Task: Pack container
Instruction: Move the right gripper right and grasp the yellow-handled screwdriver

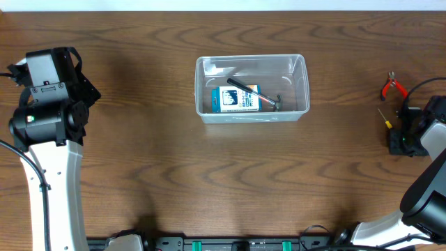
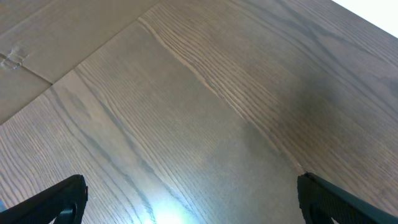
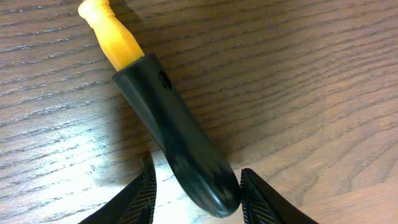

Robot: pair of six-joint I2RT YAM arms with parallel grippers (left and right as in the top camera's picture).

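The clear plastic container (image 1: 301,84) stands at the middle of the table and holds a blue-and-white box (image 1: 239,99) and a dark tool (image 1: 245,86). A screwdriver (image 1: 384,117) with a yellow and black handle (image 3: 171,127) lies at the far right. My right gripper (image 3: 196,193) is open, with its fingers on either side of the black end of the handle. The right finger touches the handle and the left finger stands a little off it. My left gripper (image 2: 189,199) is open and empty over bare wood at the far left.
Red-handled pliers (image 1: 392,86) lie on the table just behind the screwdriver, near the right edge. The left arm (image 1: 45,104) stands at the left side, well away from the container.
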